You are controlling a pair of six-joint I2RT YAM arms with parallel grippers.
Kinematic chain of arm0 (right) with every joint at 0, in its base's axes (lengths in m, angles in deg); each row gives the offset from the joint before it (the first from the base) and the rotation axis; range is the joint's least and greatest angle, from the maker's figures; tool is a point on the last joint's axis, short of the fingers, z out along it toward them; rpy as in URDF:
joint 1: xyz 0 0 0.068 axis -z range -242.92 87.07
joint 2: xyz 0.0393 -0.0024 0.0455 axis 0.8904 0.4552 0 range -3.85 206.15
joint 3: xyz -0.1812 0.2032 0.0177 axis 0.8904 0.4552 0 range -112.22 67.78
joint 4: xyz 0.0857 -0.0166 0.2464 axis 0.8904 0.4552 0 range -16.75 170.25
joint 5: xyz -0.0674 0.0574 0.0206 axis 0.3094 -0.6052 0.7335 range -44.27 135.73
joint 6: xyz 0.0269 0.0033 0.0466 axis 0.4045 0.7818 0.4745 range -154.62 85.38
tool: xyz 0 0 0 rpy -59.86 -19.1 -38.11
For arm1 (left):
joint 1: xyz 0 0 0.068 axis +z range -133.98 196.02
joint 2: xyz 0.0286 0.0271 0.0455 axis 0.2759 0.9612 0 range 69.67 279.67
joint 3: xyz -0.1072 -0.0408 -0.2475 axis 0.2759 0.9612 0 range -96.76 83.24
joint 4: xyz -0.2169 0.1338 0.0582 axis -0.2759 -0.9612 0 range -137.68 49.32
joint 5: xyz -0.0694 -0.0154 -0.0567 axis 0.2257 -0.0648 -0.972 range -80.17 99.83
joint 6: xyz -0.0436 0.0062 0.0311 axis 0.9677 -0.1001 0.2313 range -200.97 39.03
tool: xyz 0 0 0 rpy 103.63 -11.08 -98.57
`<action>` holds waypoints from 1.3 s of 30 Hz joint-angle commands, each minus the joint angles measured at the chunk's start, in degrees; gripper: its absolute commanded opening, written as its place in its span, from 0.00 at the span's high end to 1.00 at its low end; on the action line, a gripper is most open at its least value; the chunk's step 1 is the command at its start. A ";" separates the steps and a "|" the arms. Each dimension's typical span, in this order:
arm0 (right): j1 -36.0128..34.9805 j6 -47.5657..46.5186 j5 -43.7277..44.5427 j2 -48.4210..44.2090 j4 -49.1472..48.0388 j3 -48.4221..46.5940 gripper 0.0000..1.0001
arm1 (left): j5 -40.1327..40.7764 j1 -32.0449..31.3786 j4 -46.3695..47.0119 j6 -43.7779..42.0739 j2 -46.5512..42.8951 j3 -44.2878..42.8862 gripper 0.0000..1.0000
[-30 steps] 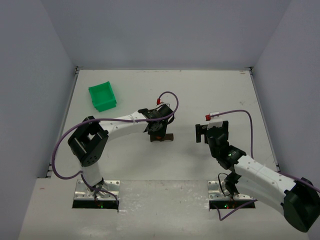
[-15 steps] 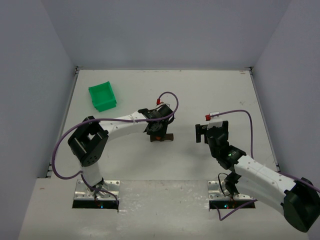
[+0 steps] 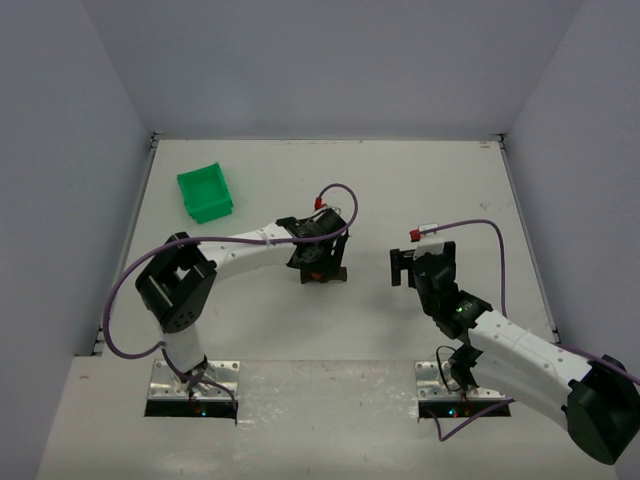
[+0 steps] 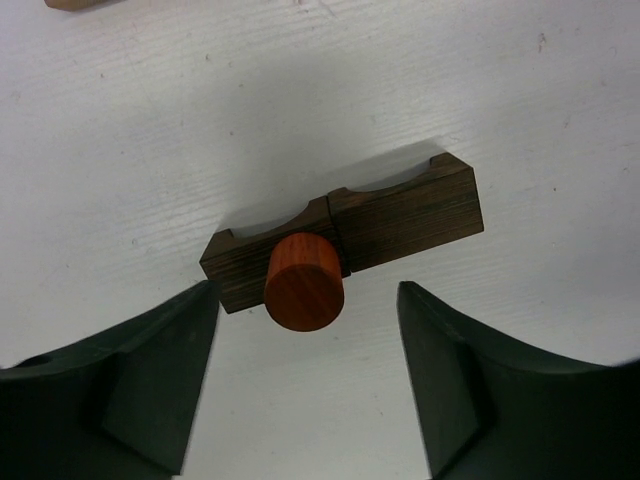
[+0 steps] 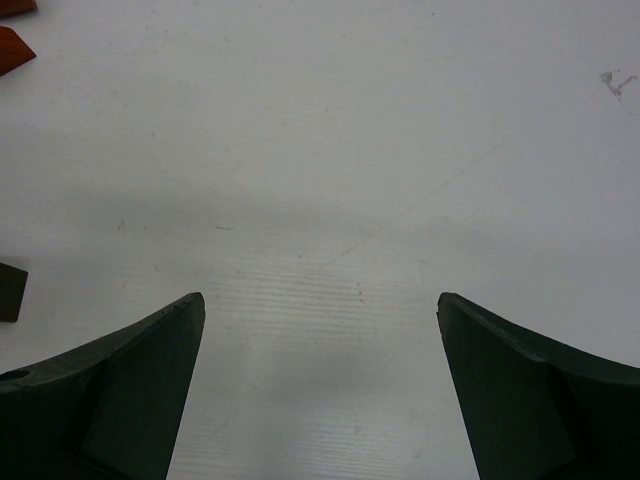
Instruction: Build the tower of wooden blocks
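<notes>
Right gripper [image 5: 320, 300]: wide open, empty, parked right of stack to keep clear. Left gripper [image 3: 321, 264]: jaws partly open, gripping nothing, gaps either side of cylinder [image 4: 304, 283]. Cylinder mid-frame, upright on dark blocks [image 4: 400, 215] near seam, on left one only.

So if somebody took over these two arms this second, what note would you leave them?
Left gripper: open, jaws either side of the reddish-orange wooden cylinder, not touching it.
Right gripper: open, holding nothing.
The cylinder stands on the dark brown notched wooden block.
Done: block laid, cylinder set on it.
Left: stack the other pieces; orange wooden pieces show at the edge of the right wrist view.
</notes>
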 commanded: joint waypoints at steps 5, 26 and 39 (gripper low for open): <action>0.30 -0.60 -0.72 0.42 -1.89 -1.13 0.01 | 1.59 -0.16 2.87 -1.23 -8.25 -0.34 0.00; 1.70 6.05 -21.33 34.62 0.01 -34.62 0.01 | 3.59 21.86 26.08 5.11 -36.44 18.43 0.00; 1.18 -9.90 -25.23 67.79 7.59 -66.94 0.01 | -8.82 31.62 34.23 2.85 -33.62 27.02 0.00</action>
